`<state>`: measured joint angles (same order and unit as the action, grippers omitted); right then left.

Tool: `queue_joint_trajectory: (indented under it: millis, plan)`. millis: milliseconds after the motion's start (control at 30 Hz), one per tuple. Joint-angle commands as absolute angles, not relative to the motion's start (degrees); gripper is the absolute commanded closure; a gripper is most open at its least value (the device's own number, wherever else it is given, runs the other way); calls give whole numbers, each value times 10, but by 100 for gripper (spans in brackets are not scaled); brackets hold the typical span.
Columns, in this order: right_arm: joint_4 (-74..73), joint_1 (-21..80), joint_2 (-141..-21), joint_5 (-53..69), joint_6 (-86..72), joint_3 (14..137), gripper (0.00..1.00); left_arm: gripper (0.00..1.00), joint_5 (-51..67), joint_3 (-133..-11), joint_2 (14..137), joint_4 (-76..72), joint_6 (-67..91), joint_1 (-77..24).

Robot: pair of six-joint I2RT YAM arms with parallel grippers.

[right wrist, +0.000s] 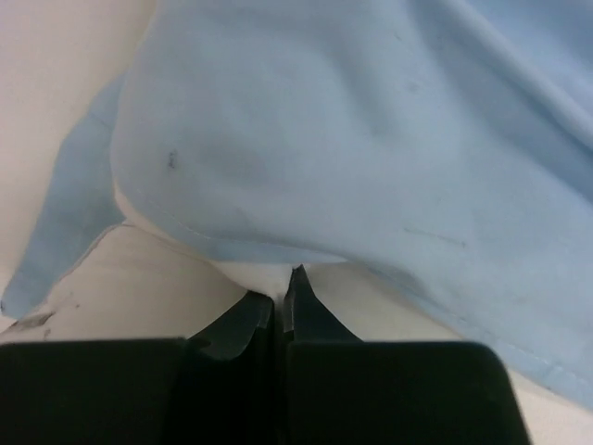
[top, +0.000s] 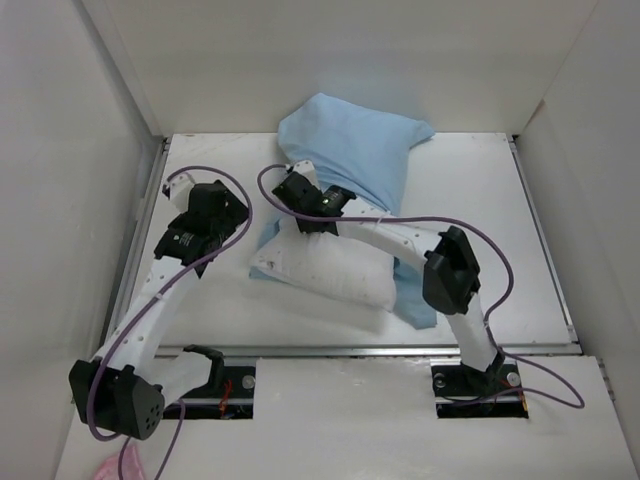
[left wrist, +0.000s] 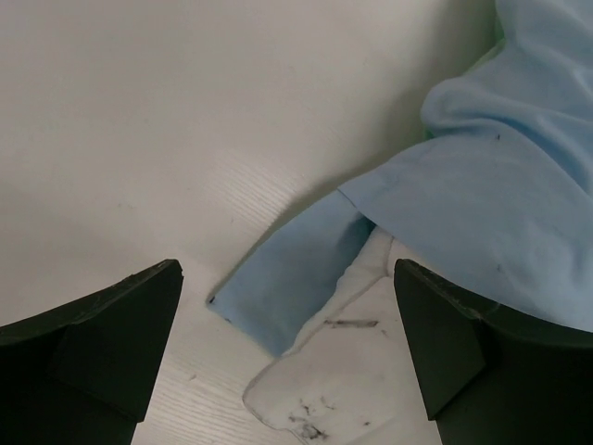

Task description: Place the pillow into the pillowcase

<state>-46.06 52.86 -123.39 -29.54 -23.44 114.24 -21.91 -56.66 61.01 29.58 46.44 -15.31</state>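
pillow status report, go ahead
Left end effector open, hovering off pillow corner. Right end effector shut at pillowcase hem, grip unclear. Pillow partly in, near end exposed. Nothing in the way.

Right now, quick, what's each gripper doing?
Left gripper: open, holding nothing.
Right gripper: shut at the hem of the pillowcase; grip on fabric cannot be told.
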Motion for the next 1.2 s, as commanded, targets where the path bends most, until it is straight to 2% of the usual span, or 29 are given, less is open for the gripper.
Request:
queue_joint_trajectory:
  millis: [0,67,133,233,433,600,767,800,867,900,967,1167]
  plan:
    - [-484,485,-1197,-331,-238,1064,100,1,-151,-548,622,216,396,-150]
    - [-420,461,-1093,-275,-188,1017,100,1,-67,-524,644,172,341,-150]
    - [-344,410,-1001,-152,-155,960,100,1,26,-496,664,93,310,-159]
    - [-302,358,-927,-75,-125,933,100,1,72,-485,715,13,260,-196]
    - [-287,306,-904,-13,-108,959,100,1,139,-523,812,-60,217,-245]
    - [-300,294,-926,16,-101,977,100,1,210,-522,827,-146,183,-278]
    - [-299,294,-933,26,-96,991,100,1,201,-580,919,-149,150,-284]
    - [-299,294,-933,32,-96,991,100,9,201,-598,940,-127,149,-284]
    - [-277,288,-927,32,-96,991,100,57,201,-648,980,-113,149,-284]
    - [-269,288,-927,32,-96,991,100,100,201,-664,1012,-86,149,-284]
    - [-219,288,-914,25,-96,970,100,100,214,-676,1020,-92,149,-284]
    - [-52,283,-909,-118,-112,903,100,100,176,-572,855,-128,192,-298]
